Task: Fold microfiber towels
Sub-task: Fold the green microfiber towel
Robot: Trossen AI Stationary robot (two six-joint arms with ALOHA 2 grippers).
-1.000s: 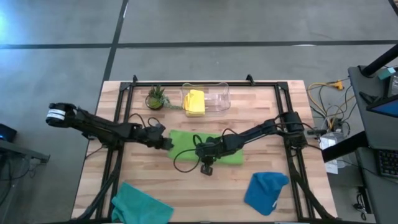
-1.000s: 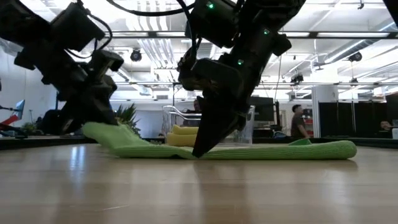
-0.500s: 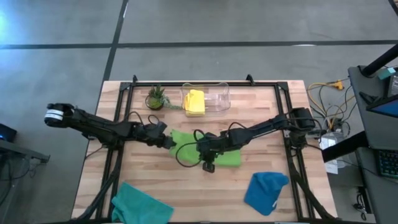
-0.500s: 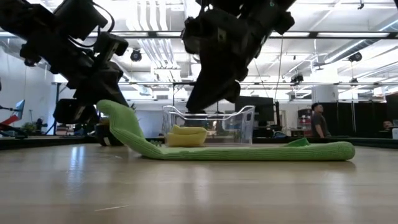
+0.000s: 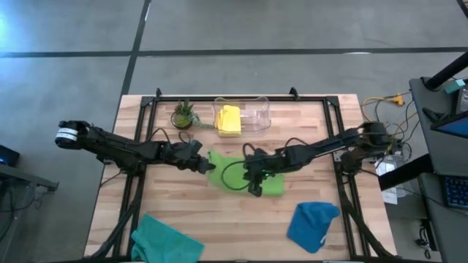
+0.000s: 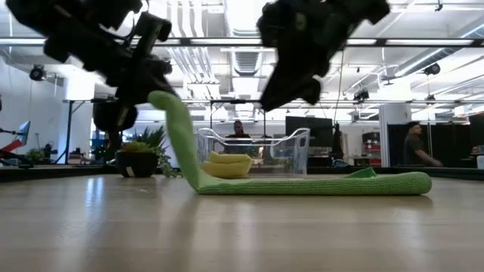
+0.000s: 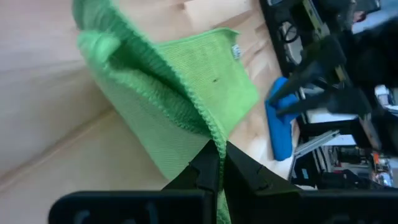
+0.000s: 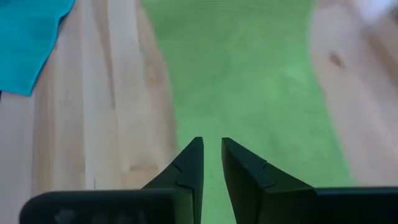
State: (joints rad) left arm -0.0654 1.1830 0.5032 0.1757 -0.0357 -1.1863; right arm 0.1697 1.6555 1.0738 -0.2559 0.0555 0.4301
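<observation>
The lime green towel (image 5: 252, 175) lies mid-table with its left end (image 6: 170, 113) raised steeply and the rest flat on the wood (image 6: 318, 183). My left gripper (image 5: 206, 165) is shut on that raised end. My right gripper (image 5: 257, 187) hangs above the towel's middle, narrowly open with nothing between its fingers (image 8: 210, 146). The yellow towel (image 5: 229, 120) lies folded in the clear bin (image 5: 256, 115). The teal towel (image 5: 164, 242) and the blue towel (image 5: 313, 225) lie near the front edge. My left gripper pinches the lime green towel's hemmed edge (image 7: 210, 132) at its left end between its two fingers. One layer or several, I cannot tell. The fingers come from the table's left, slanting down. The held end is lifted clear, and the cloth slopes down to the part lying flat.
A small potted plant (image 5: 183, 115) stands left of the bin at the back. A black frame (image 5: 142, 139) runs along the table's sides. Bare wood shows between the green towel and the two towels at the front. People stand in the room beyond the table.
My left gripper has risen and gone toward the table's right, drawing the green towel's left end up from a low slope to nearly upright while the rest stays flat. My right gripper has lifted off the towel's near edge and drawn up and toward the right.
</observation>
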